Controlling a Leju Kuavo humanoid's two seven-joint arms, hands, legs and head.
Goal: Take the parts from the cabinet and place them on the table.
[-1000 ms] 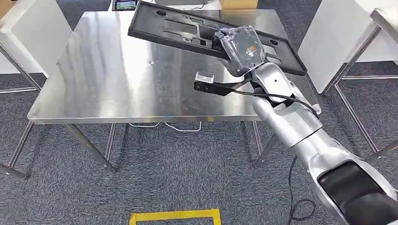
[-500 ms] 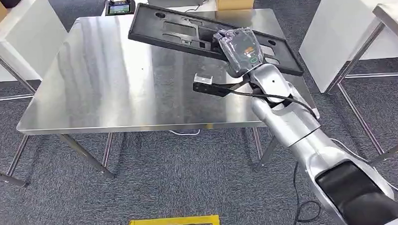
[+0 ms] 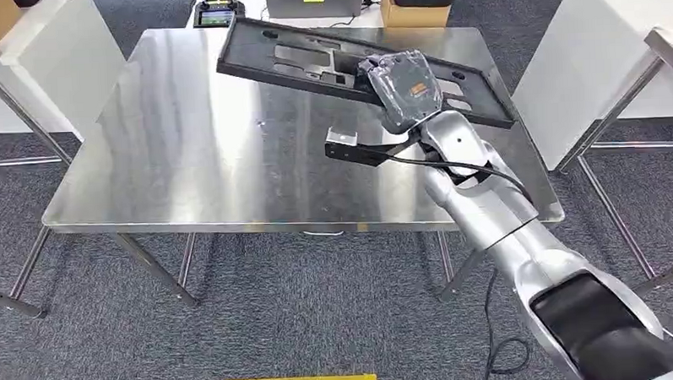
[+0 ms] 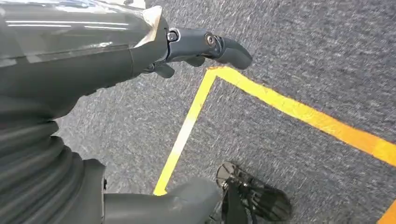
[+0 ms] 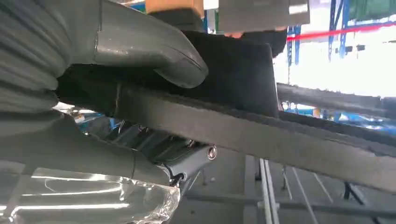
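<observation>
The right robot hand [image 3: 404, 86] grips the long flat black plastic panel [image 3: 311, 56] by its near edge, holding it tilted just above the shiny steel bench [image 3: 188, 153], so the part looks fetched but not yet set down.

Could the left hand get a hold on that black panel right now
Probably not. The left hand hangs low over the carpet, holding nothing, while the right hand grips the black panel above the table.
</observation>
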